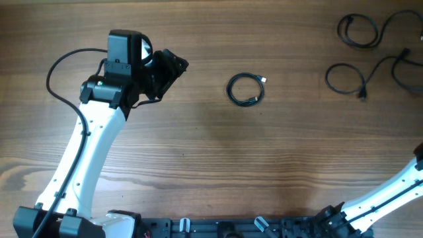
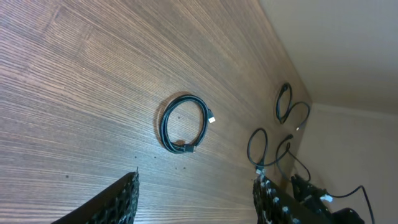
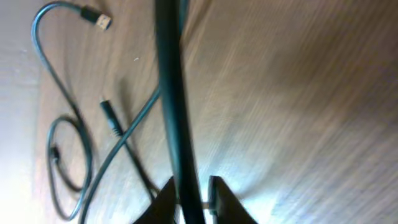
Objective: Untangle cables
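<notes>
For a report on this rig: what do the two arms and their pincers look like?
The left arm and the right arm have white, rounded links with black joints. A thin black wire runs along the left arm. The left pincer is black, behind it a boxy black block; its fingers have ribbed pads. The right pincer is dark too.

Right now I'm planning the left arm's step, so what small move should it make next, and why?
Probably ease the left gripper forward and down toward the coiled cable: its jaws stand open and empty, the coil lies alone just ahead, and the right gripper is busy, opening near the other cables.
</notes>
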